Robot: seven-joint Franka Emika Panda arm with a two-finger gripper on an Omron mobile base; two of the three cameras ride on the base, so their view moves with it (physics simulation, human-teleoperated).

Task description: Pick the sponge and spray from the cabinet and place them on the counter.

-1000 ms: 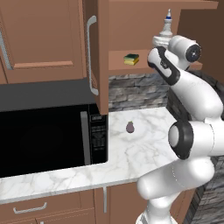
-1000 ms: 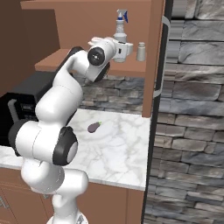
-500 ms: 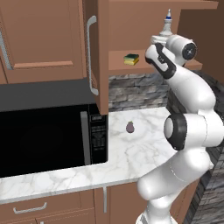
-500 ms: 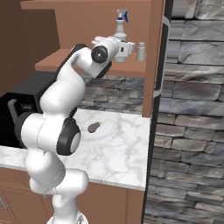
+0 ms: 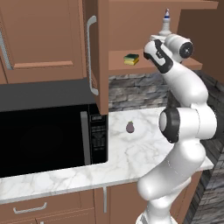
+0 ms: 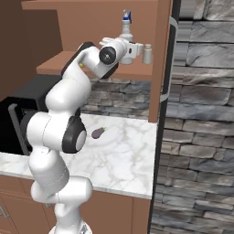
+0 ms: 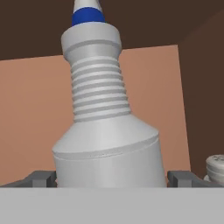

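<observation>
**Spray between my open fingers**

Brown cabinet [image 5: 103, 52] shelf fills the upper frame. My gripper [image 7: 112, 178] stands wide open around the upright spray [image 7: 103, 127], fingers [image 7: 41, 178] flanking its base. Left of it, the sponge [image 5: 131, 58] lies on the shelf.

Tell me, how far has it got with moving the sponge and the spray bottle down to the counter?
Nothing is down yet. The cabinet door stands open. The sponge lies on the shelf, and the spray stands upright there too. In hand: the open gripper has a finger on each side of the bottle's body, not closed. Left: grip it, set it on the counter, then fetch the sponge.
</observation>
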